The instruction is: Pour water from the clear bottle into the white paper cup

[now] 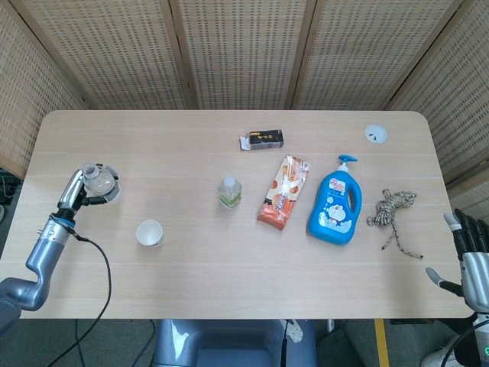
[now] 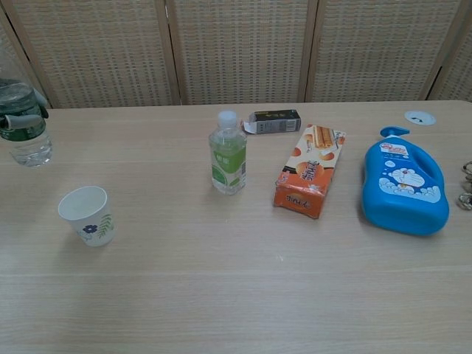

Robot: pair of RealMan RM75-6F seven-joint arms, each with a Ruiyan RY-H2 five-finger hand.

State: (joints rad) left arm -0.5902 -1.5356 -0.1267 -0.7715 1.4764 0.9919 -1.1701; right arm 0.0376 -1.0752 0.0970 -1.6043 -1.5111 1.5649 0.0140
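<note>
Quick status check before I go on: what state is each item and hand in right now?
clear bottle: upright, lifted off the table, held
left hand: grips the clear bottle
white paper cup: upright, open, contents not visible
green-label bottle: upright, capped
biscuit pack: lying flat
blue pump bottle: lying down
right hand: holds nothing, fingers apart
</note>
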